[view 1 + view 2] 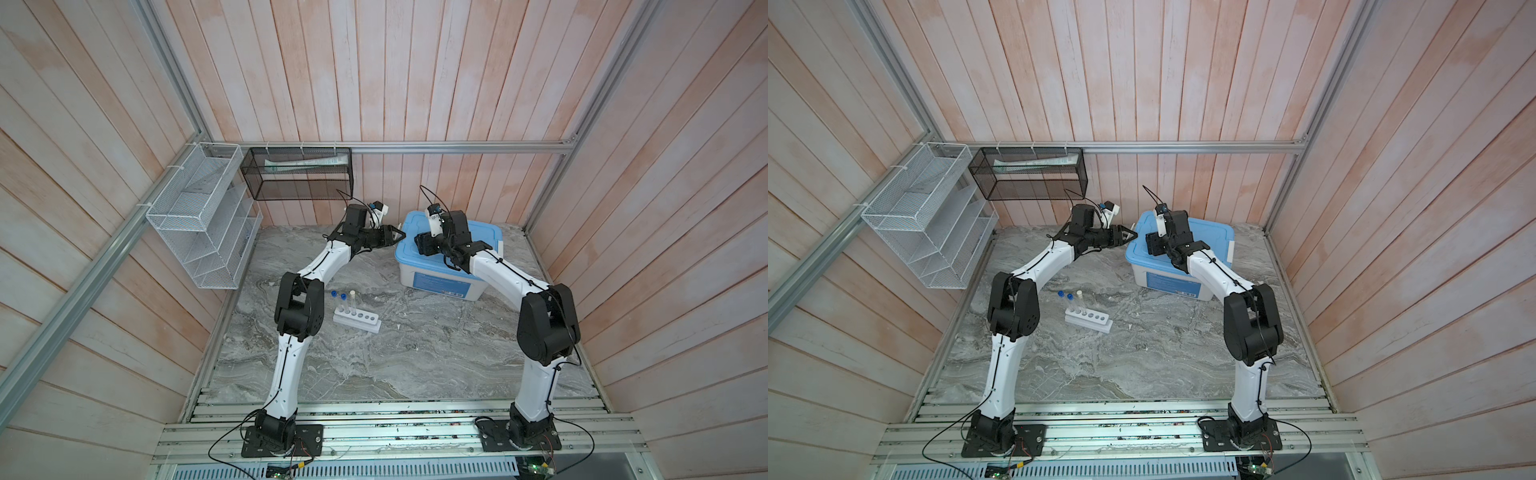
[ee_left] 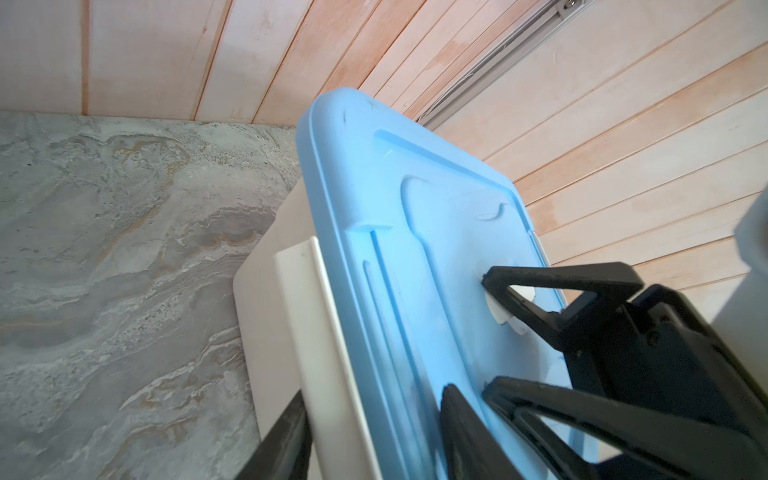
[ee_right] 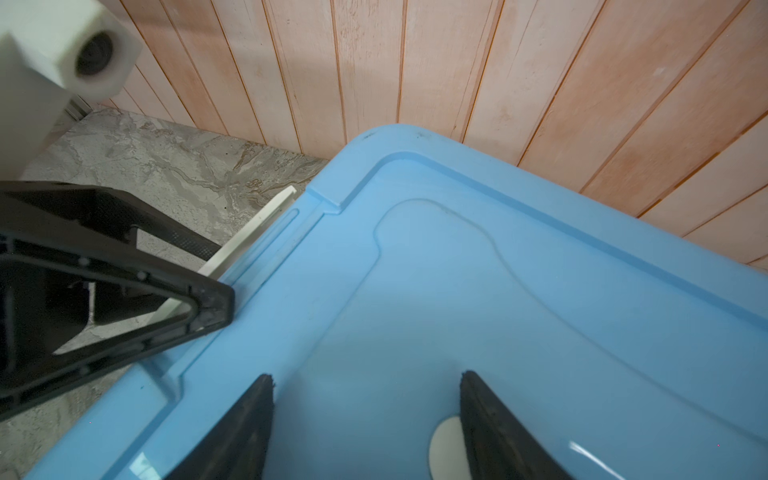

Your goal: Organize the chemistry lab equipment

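1. Nearest, on the marble table [image 1: 374,365]: the white six-hole rack [image 1: 357,322]. Three test tubes [image 1: 344,306] stand upright at its left end, two blue-capped and one white-capped.
2. Farther back, right of centre: a white bin [image 1: 440,282] with its blue lid [image 1: 486,239] on.
3. Left gripper [image 2: 374,390] straddles the lid's left edge and the white latch [image 2: 324,332], jaws apart. I cannot tell whether they pinch it.
4. Right gripper [image 3: 365,378] hangs over the lid, jaws wide, holding nothing. The small white round dish [image 3: 444,449] lies on the lid just beside one finger.
5. Farthest, on the walls: a black mesh basket [image 1: 299,174] and a white mesh basket [image 1: 199,216].

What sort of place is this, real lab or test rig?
Probably a staged robot test cell: plank walls in an aluminium frame, a marble-look tabletop, and a small test tube rack set out.
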You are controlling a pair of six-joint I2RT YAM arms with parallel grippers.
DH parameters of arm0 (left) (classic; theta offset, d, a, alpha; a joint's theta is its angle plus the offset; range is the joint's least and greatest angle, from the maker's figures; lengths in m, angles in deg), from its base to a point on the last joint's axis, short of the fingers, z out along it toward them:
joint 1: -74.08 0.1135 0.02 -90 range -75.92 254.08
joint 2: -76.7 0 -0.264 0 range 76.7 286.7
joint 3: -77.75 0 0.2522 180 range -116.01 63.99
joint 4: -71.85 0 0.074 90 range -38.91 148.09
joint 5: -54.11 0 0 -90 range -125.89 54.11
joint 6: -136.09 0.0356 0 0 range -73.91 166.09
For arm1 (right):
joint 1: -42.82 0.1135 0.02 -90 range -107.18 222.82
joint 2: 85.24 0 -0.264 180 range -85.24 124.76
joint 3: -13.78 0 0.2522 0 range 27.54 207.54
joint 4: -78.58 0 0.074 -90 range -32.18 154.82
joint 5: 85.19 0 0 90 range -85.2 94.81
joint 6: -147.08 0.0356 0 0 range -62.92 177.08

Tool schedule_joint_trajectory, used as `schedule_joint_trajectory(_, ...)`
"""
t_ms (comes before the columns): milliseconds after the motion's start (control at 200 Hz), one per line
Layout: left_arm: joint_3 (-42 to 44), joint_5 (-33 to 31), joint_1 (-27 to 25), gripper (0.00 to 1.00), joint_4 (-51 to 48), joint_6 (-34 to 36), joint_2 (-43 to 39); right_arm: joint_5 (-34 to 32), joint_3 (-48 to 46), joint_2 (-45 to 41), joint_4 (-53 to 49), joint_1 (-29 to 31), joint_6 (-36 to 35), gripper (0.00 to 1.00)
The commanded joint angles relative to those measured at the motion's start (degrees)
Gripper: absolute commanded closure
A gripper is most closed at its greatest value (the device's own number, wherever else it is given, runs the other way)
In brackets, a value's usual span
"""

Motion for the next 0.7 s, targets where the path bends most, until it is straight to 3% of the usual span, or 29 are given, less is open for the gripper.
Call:
schedule_joint_trajectory(0, -1.34, -5.0, -1.44, 0.49, -8.08, 6.0, -1.23, 1.75, -3.24, 3.54, -11.32, 0.97, 2.12, 0.29)
schedule_joint_trajectory(390, -5.78, -13.76, -2.91, 0.53, -15.94, 11.13, -0.66, 0.97, -2.5, 4.08, -12.4, 0.97, 2.29, 0.3)
schedule_joint_trajectory(695, -7.97, -17.17, -3.1, 0.58, -19.21, 12.23, 0.0, 0.75, -1.95, 4.59, -12.88, 0.98, 2.12, 0.3)
